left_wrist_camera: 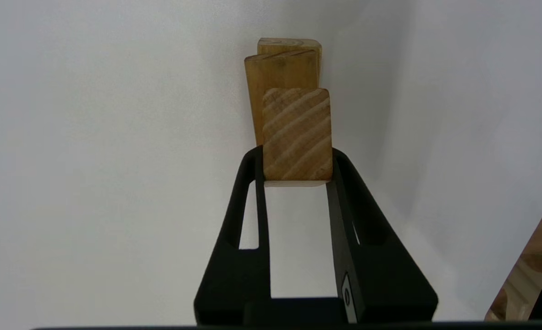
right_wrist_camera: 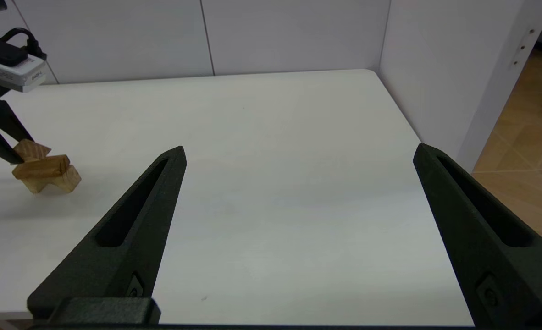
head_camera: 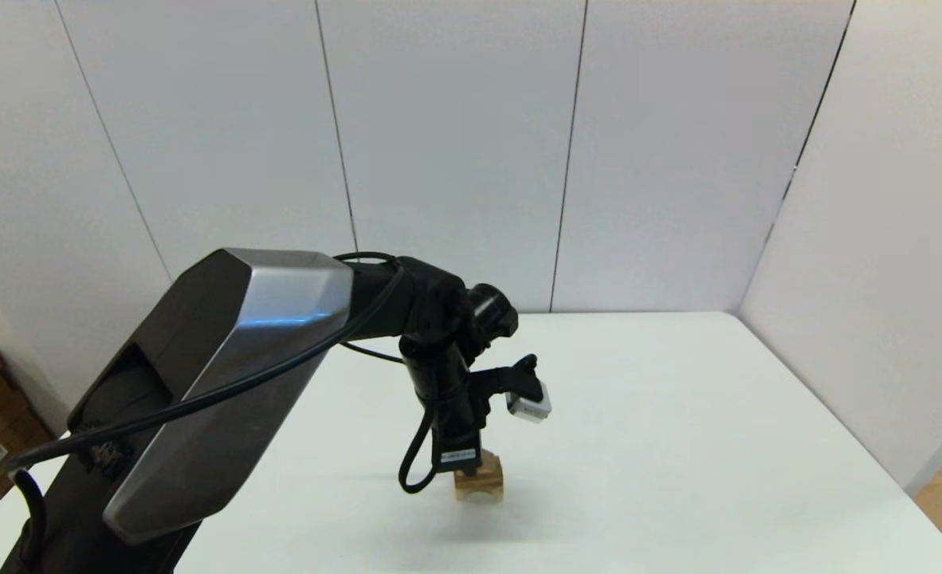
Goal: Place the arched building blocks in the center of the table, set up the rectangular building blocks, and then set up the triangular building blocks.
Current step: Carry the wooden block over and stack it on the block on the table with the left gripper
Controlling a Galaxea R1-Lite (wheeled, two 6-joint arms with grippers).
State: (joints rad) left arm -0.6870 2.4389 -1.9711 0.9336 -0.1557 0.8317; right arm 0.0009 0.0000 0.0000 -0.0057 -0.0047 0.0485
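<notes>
Triangular block (left_wrist_camera: 297, 134) between left end effector (left_wrist_camera: 297, 172) fingers

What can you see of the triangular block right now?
The triangular block is light-brown wood with striped grain on the face toward the left wrist camera. The left gripper holds it, one black finger against each side. It sits at the top of the stack, over the flat rectangular block, which lies on the arched block on the white table. Whether it already rests on the flat block cannot be told. Most of it shows from the right wrist camera.
</notes>
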